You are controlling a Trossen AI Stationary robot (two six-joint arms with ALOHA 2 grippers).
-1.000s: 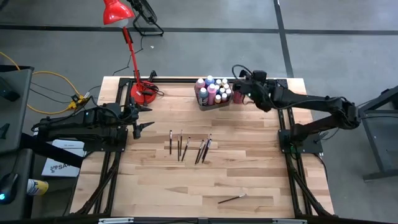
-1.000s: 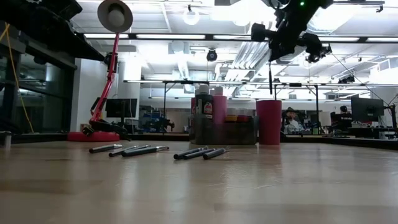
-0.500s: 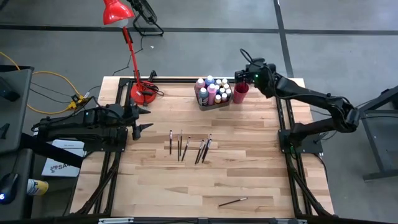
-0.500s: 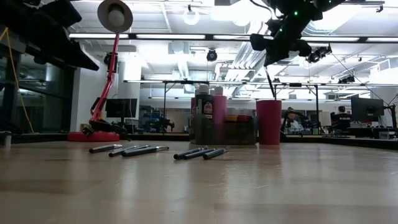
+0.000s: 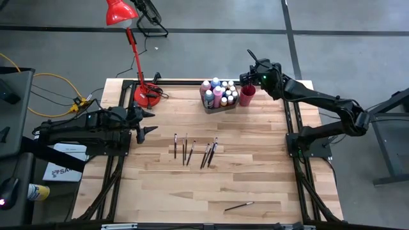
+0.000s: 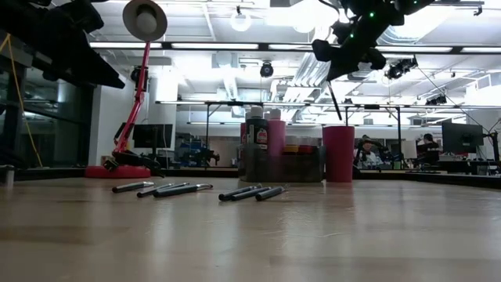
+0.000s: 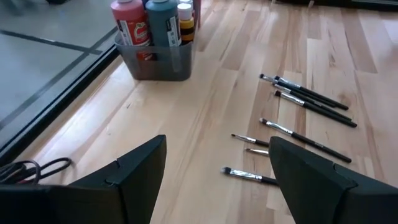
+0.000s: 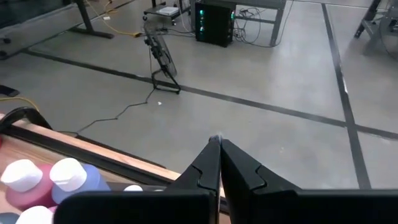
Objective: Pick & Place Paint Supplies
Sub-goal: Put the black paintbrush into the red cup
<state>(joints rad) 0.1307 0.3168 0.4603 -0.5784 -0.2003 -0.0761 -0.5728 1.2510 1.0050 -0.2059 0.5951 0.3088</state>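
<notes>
A grey bin [image 5: 220,104] of paint bottles [image 5: 217,89] stands at the table's far edge, with a red cup [image 5: 248,94] on its right. Several dark paintbrushes [image 5: 195,150] lie mid-table, and one more [image 5: 238,206] lies near the front edge. My right gripper [image 5: 246,79] hangs just beyond the cup, shut on a thin paintbrush [image 6: 334,102]. My left gripper [image 5: 148,121] waits open at the table's left edge, touching nothing. In the left wrist view my left gripper [image 7: 217,168] faces the brushes [image 7: 308,99]. My right gripper pinches the paintbrush's upper end [image 6: 330,84] between its two shut fingers, which slant down from above. The brush hangs below them, slightly tilted and lifted clear, its lower end [image 6: 338,117] just above the red cup's rim [image 6: 339,128]. The right wrist view shows only the brush's pale tip.
A red desk lamp [image 5: 144,94] stands on the far left corner, its arm reaching beyond the table. Bare wood lies between the brush cluster and the near edge.
My right gripper has swung toward the table's far edge, uncovering the red cup, and has rolled. It stays shut on the paintbrush, which has gone from hanging upright to slightly tilted over the cup.
</notes>
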